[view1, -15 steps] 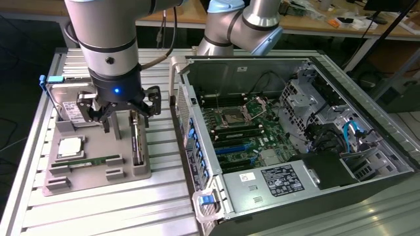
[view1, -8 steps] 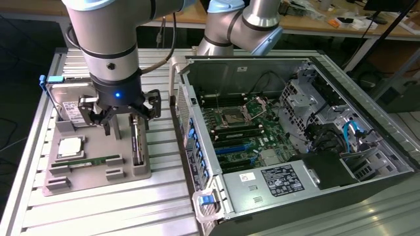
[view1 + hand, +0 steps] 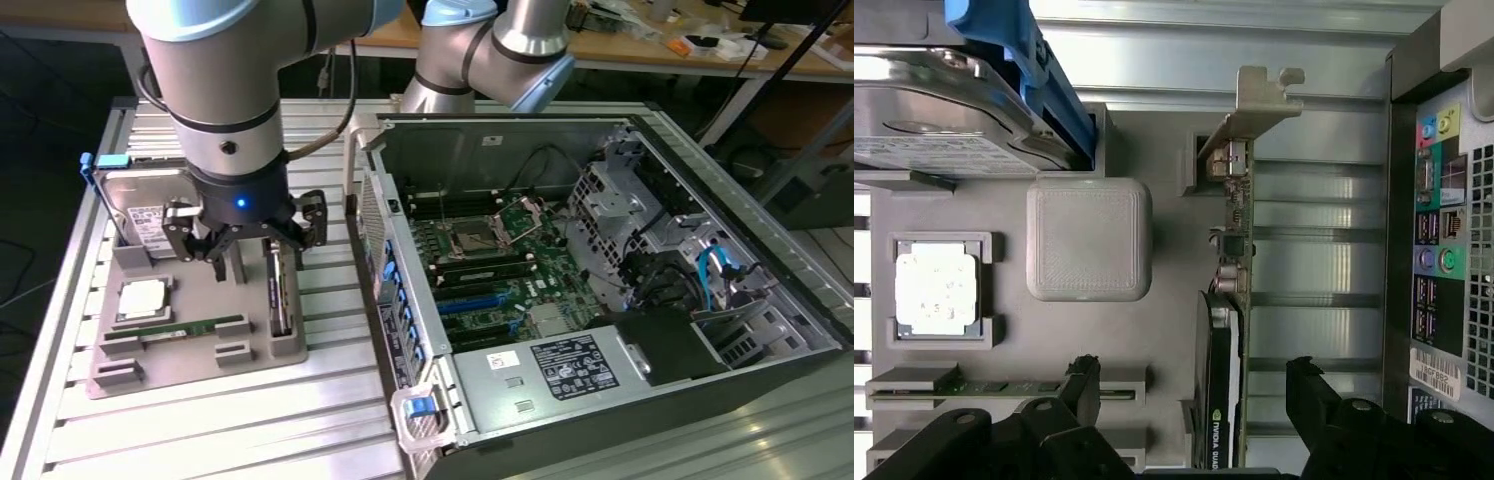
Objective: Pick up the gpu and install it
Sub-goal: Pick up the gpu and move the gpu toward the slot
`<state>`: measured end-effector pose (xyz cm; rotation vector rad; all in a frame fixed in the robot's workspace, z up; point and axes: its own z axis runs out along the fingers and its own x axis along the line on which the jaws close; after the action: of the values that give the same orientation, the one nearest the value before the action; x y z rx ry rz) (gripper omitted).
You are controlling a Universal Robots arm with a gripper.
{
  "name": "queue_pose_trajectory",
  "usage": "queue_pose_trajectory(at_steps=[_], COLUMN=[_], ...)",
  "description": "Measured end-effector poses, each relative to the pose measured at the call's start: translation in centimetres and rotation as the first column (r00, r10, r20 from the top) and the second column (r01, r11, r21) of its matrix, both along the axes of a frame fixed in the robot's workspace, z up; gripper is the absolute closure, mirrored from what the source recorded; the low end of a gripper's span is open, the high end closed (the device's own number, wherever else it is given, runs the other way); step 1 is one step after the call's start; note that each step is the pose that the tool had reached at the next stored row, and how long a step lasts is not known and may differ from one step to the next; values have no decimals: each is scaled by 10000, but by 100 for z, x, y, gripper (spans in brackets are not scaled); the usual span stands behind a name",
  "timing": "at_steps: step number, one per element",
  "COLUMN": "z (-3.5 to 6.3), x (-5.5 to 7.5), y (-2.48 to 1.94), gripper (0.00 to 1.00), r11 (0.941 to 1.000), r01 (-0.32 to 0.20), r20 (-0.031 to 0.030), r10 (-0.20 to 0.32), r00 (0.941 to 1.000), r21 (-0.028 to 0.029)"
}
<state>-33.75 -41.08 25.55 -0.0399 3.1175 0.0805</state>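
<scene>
Hovering with the claw (image 3: pixel 258 262) spread wide above the grey holder tray (image 3: pixel 200 365) on the slatted surface (image 3: pixel 200 430), straddling the gpu (image 3: pixel 1232 260) with a finger (image 3: pixel 1084 385) off each face, touching nothing and gripping nothing. Resting the card on its long edge in a tray slot, bracket (image 3: pixel 1259 100) at the end nearer the hard drive (image 3: pixel 934 130), probably presenting both flat faces for a pinch from above. Leaving the computer case (image 3: pixel 601 300) on its side with the panel off, seemingly exposing the motherboard slots (image 3: pixel 474 300) to a downward approach. Hiding the card's bottom edge in the slot; showing its middle clear of the claw in the exterior view; cutting off its far end under the claw body in the wrist view.
</scene>
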Motion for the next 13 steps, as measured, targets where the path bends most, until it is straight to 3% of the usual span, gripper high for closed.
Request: queue_pose_trajectory(at_steps=[8, 13], z=[-23, -105], x=[69, 71], y=[0, -1], gripper=[16, 16], r11=[10000, 10000], r01=[0, 0], r20=[4, 2], r10=[0, 0], r00=[10000, 10000], r21=[3, 2])
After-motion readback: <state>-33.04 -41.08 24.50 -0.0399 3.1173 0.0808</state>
